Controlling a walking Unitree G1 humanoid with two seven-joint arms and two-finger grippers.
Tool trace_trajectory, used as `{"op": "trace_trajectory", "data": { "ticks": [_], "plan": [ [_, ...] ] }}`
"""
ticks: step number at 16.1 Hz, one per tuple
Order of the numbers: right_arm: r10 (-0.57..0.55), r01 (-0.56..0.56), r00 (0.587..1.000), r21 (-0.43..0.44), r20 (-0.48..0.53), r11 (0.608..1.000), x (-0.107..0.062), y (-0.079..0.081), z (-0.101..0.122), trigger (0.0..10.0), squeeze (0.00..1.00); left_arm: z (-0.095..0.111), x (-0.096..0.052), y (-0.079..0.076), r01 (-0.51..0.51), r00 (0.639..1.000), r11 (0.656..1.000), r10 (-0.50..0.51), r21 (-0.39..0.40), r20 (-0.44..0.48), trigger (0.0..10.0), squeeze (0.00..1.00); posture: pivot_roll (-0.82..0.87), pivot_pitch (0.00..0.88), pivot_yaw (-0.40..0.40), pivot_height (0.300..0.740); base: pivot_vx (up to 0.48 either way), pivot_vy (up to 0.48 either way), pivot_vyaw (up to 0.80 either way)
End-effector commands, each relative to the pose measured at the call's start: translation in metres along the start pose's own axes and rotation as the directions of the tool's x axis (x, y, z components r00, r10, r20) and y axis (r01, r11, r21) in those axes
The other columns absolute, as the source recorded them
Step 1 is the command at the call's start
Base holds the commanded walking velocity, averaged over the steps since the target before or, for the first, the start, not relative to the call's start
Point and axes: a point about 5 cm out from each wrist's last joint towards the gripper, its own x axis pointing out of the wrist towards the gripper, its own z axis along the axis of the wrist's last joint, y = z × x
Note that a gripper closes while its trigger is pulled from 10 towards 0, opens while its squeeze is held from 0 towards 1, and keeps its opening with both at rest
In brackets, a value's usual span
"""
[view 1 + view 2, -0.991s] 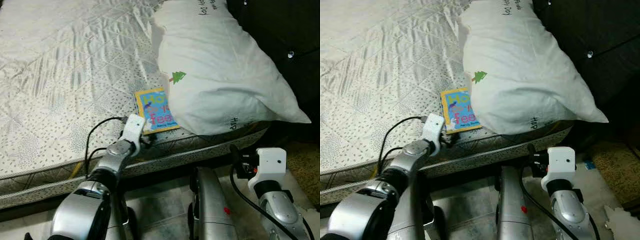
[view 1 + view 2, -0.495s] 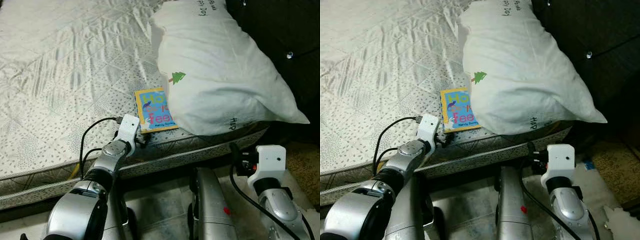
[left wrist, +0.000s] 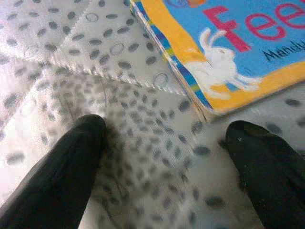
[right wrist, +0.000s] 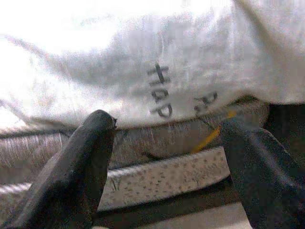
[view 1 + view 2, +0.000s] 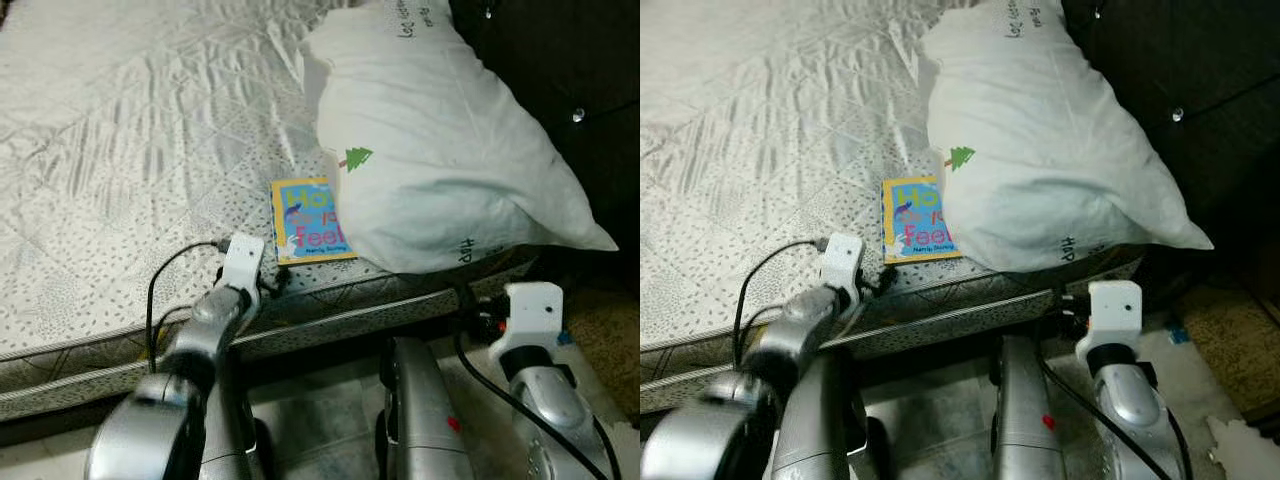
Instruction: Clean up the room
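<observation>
Just ahead of the left gripper (image 3: 164,143), wide open and empty on the quilted mattress (image 5: 120,180), lies a blue-and-yellow picture book (image 5: 308,220); the right gripper (image 4: 167,162), spread, faces the white pillow (image 5: 440,170).

This is looking like a bedroom in a home: a quilted, speckled mattress (image 5: 130,150) is filling most of the view, a large white printed pillow (image 5: 440,150) is lying on it, and what is probably a dark tufted headboard (image 5: 560,70) is standing behind.

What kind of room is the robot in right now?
Most likely a bedroom: a quilted mattress fills the scene, with a large white pillow on it and a children's book lying partly under the pillow.
</observation>
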Motion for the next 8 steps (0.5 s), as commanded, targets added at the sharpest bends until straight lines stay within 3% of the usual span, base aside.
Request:
{"op": "trace_trajectory", "data": {
  "ticks": [1,4,5,6,8],
  "plan": [
    [0.007,-0.007,1.000,0.004,-0.004,1.000,0.002,0.004,-0.003,10.0,0.00,-0.010,-0.007,-0.001,0.015,1.000,1.000,-0.015,-0.014,-0.012,10.0,0.00,-0.06,0.143,0.051,0.530,0.000,0.000,0.00],
    [0.021,-0.021,1.000,0.018,0.013,1.000,0.011,0.009,0.000,10.0,0.00,-0.013,-0.030,0.002,-0.021,0.999,1.000,0.022,-0.021,0.043,10.0,0.00,-0.04,0.116,0.052,0.530,0.000,0.000,0.00],
    [0.032,-0.033,0.999,0.028,0.022,0.999,0.015,0.014,0.002,10.0,0.00,-0.012,-0.047,0.006,-0.079,0.991,0.997,0.080,-0.020,0.103,10.0,0.00,-0.02,0.101,0.052,0.530,0.000,0.000,0.00],
    [0.054,-0.055,0.998,0.046,0.027,0.997,0.021,0.022,0.003,10.0,0.00,-0.007,-0.065,0.010,-0.161,0.966,0.986,0.164,-0.030,0.200,10.0,0.00,-0.01,0.084,0.052,0.530,0.000,0.000,0.00],
    [0.086,-0.088,0.996,0.073,0.036,0.993,0.026,0.033,0.002,10.0,0.00,-0.002,-0.082,0.012,-0.217,0.929,0.975,0.221,-0.046,0.296,10.0,0.00,0.00,0.059,0.053,0.530,0.000,0.000,0.00]
  ]
}}
